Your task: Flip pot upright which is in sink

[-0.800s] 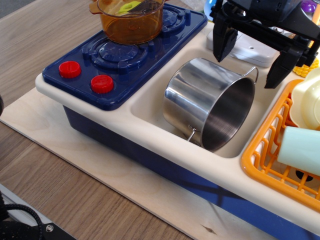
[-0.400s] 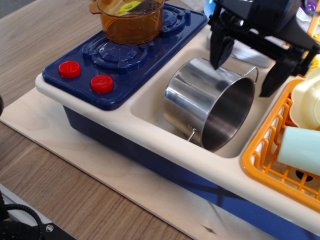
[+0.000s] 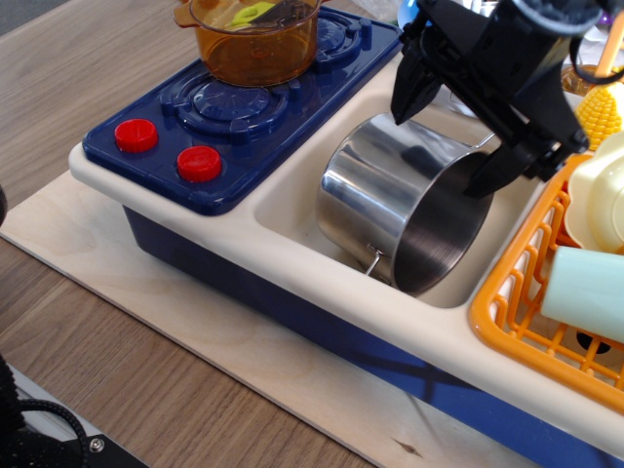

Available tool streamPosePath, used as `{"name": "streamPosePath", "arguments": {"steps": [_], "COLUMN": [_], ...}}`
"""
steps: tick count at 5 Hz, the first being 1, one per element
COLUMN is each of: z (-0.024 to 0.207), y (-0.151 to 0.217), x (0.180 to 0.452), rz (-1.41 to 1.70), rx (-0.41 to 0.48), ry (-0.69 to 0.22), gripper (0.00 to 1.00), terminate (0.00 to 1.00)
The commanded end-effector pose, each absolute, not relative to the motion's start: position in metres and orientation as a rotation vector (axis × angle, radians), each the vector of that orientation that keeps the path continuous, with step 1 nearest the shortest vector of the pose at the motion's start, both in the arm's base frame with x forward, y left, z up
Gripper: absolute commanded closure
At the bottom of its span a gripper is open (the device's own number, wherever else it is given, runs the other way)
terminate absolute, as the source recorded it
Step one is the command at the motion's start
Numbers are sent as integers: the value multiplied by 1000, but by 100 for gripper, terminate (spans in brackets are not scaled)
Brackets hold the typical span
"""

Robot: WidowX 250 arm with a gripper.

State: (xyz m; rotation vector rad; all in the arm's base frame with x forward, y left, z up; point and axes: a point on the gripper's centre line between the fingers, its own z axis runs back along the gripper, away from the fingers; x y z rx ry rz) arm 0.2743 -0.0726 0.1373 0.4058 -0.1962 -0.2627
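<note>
We see the steel pot (image 3: 409, 200) lying on its side in the sink (image 3: 292, 200), mouth toward lower right; our hand (image 3: 444, 136) hovers spread, empty, straddling its upper rim for a grip.

Matte black gripper (image 3: 450, 138), angular plastic body, two tapered pointed fingers (image 3: 408, 86). Thin black cable loops near upper right of housing. No markings legible.

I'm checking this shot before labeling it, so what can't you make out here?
- Pot: far rim and second handle, hidden behind the gripper.
- Sink: floor under the pot, covered by it.
- Gripper: upper body, cut off by the top edge.
- Dish rack: right side, cut off by the edge.
</note>
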Motion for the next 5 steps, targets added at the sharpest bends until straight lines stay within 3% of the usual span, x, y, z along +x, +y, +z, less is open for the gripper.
{"name": "streamPosePath", "arguments": {"steps": [1,2,3,4,5], "z": [139,135,133,133,137], "y": [-64,-52,-48,-47,-43], "x": [279,283,285,285,287], "rz": [-354,-390,-387,-369,-319], "rx": [559,594,559,508,287], "ry": [-294,-325,-328,-322,-248], "gripper": [0,0,100,100,100], "terminate": [0,0,0,0,0]}}
